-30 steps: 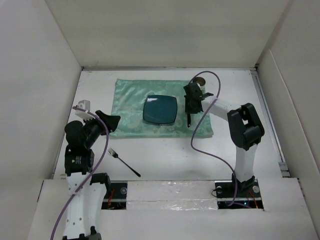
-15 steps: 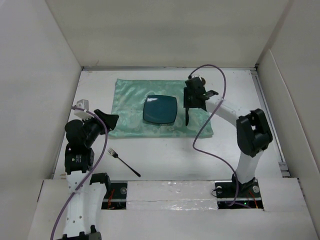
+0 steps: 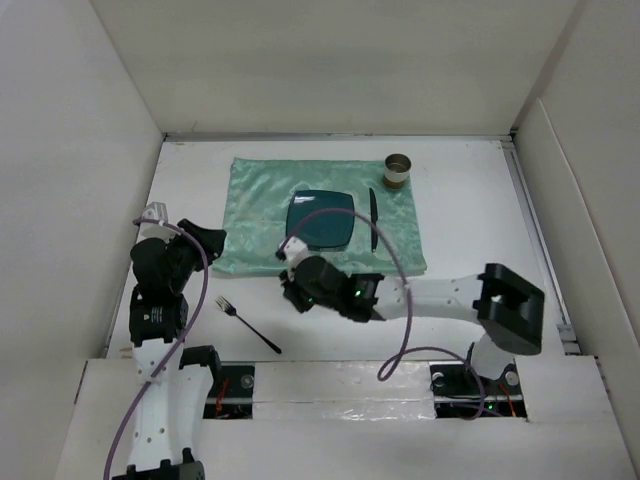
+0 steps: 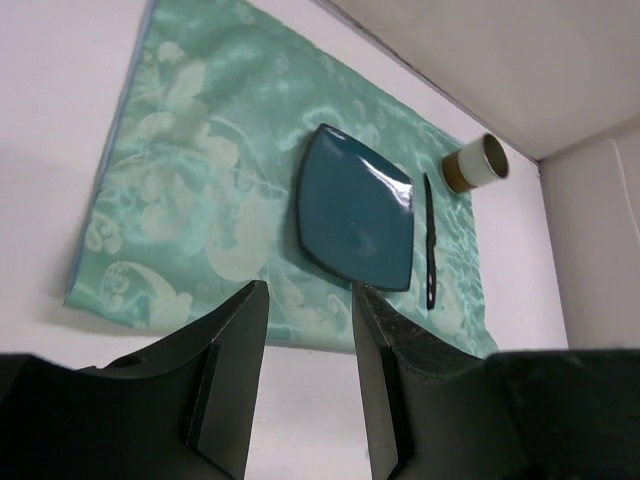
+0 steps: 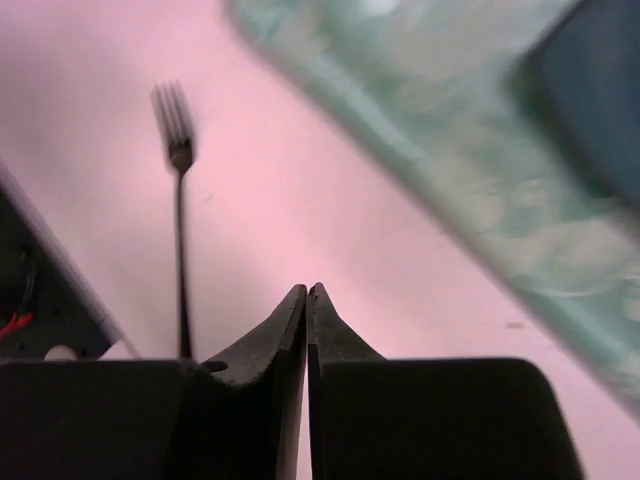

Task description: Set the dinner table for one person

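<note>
The matte white desk [image 3: 470, 230] fills the space between plain white wall panels and carries everything.

At the far left, the left claw [image 3: 207, 240] hangs above the desk just off the cloth's near-left corner. Its dark fingers [image 4: 232, 385] stand moderately apart with nothing between them, and their bases are cut off by the lower edge of the wrist view.

Near it, a slim dark metal fork [image 3: 248, 324] lies slantwise on the bare desk. In the blurred right wrist view the fork [image 5: 178, 190] loses the end of its handle behind the claw.

A shiny mint-green cloth [image 3: 258, 205], rectangular with a pale swirling pattern, lies flat farther back.

The right claw [image 3: 291, 293] reaches across above the cloth's near edge, its fingers pressed together and gripping nothing.

A glossy, dark teal, rounded-square plate [image 3: 322, 222] sits on the cloth, its near edge crossed by a purple cable [image 3: 345, 213]. To its right lies a thin black knife [image 3: 373, 218], and beyond that, at the cloth's far-right corner, stands a small cylindrical cup [image 3: 398, 172] with a tan band.
</note>
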{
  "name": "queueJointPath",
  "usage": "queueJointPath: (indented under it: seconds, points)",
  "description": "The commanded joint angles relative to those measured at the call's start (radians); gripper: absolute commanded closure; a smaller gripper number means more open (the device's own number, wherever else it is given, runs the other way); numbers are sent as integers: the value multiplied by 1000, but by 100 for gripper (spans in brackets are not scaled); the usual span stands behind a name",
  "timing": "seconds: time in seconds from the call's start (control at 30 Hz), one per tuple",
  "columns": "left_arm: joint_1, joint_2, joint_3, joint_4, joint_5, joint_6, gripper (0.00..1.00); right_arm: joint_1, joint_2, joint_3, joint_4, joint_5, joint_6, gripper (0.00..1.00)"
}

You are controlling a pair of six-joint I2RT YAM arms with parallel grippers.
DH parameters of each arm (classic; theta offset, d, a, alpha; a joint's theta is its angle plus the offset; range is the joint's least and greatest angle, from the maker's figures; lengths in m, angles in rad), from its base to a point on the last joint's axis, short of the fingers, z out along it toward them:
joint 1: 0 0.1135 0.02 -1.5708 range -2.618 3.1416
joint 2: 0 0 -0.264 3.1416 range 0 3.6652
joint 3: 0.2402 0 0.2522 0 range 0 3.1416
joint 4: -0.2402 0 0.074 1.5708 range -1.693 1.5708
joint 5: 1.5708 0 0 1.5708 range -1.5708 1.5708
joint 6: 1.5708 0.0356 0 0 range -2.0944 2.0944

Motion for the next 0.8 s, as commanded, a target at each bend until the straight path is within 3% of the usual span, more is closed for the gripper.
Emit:
queueJointPath:
  seconds: [0.0,0.1,0.2,0.4,0.57,0.67,0.7,0.77]
  points:
    - [8,-11,48,-39,-126,-73,64,123,120,60,112,121,-14,79]
    - [8,-51,95,-71,-204,-78,64,203,261,198,26,157,-31,65]
    - [8,-48,135,-91,-226,-52,64,235,341,296,-2,166,-34,58]
    - [8,-70,149,-112,-262,-75,65,254,519,439,-123,206,-37,59]
    - [-1,-70,245,-188,-385,-119,68,254,586,492,-131,222,-35,61]
    - [-1,-61,311,-211,-385,-139,69,254,622,547,-177,234,-23,68]
    - [-1,-59,343,-214,-382,-142,69,254,637,557,-188,237,-18,81]
    - [-1,-70,365,-224,-381,-147,69,263,639,560,-197,240,4,100]
